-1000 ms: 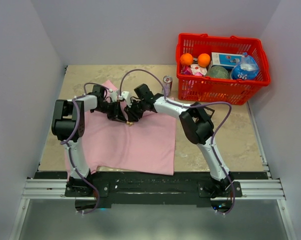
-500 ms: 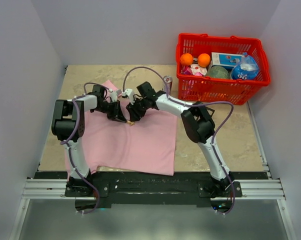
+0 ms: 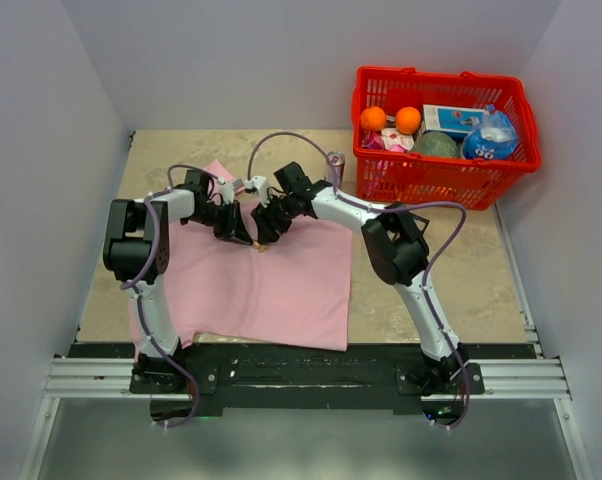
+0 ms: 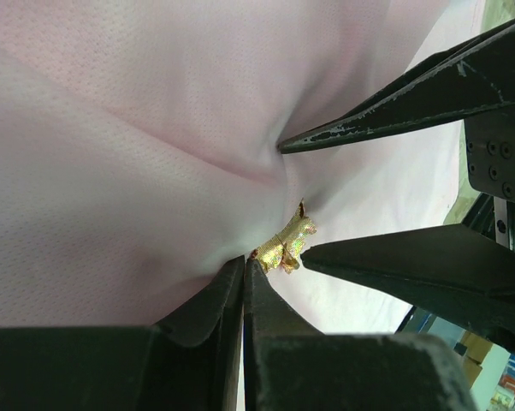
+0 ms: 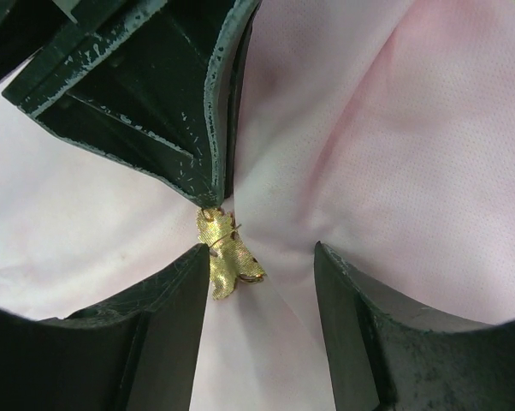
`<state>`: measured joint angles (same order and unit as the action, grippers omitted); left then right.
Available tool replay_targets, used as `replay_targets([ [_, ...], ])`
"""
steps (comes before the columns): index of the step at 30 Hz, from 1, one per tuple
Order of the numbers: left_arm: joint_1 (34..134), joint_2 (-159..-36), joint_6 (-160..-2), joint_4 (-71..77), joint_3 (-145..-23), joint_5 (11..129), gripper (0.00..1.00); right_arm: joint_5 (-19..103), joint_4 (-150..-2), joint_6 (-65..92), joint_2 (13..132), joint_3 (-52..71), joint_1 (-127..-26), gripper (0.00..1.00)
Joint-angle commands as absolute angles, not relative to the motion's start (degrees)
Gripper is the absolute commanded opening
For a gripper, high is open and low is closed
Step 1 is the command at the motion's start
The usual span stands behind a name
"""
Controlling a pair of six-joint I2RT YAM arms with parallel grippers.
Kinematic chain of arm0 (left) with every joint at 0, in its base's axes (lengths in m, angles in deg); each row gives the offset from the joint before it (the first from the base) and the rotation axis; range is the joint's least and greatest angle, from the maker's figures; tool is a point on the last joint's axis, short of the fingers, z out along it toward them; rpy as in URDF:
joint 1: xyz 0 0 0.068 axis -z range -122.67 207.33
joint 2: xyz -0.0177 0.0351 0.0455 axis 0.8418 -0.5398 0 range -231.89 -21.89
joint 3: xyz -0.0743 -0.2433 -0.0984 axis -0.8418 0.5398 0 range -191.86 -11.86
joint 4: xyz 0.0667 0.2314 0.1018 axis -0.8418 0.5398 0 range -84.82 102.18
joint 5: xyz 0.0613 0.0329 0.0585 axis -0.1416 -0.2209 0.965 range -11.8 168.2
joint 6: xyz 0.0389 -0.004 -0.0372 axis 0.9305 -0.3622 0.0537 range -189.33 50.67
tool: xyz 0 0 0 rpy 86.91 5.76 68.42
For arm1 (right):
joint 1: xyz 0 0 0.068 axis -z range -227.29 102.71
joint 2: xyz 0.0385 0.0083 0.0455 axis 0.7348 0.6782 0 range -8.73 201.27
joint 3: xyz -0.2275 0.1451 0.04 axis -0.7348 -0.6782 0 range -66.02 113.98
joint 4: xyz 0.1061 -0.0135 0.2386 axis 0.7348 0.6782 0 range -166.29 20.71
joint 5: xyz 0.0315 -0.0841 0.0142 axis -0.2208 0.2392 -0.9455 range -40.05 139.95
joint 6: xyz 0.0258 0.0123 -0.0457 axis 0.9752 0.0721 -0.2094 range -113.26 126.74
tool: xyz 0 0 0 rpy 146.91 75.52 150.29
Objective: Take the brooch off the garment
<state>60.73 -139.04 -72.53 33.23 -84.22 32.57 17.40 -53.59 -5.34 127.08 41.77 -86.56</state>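
Note:
The pink garment (image 3: 271, 285) lies spread on the table. The small golden brooch (image 3: 262, 247) sits on it where the two grippers meet. My left gripper (image 4: 243, 265) is shut, pinching the end of the brooch (image 4: 285, 245). My right gripper (image 5: 260, 250) is open over the fabric (image 5: 394, 128). The brooch (image 5: 226, 257) lies against its left finger (image 5: 155, 325), with the right finger (image 5: 386, 342) well apart. The fabric is puckered and pulled taut around the brooch. In the top view the left gripper (image 3: 243, 230) and right gripper (image 3: 266, 228) nearly touch.
A red basket (image 3: 446, 172) with oranges, a bottle and boxes stands at the back right. A soda can (image 3: 334, 163) stands just left of it, close to the right arm. White walls close in the left, right and back sides.
The right gripper has shifted slightly and opened wider. The left gripper has stayed put, shut on the end of the brooch.

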Motion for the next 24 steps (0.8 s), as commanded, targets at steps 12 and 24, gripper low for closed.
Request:
replay_targets([
  [12,60.41,-138.96,-70.12,34.36,-85.78,34.69,0.09,25.52,-51.42,-1.44,130.32,43.4,-87.99,0.55],
  [24,60.32,-139.49,-70.47,34.36,-86.22,34.78,0.08,28.15,-50.45,-4.24,130.67,42.79,-88.6,0.51],
])
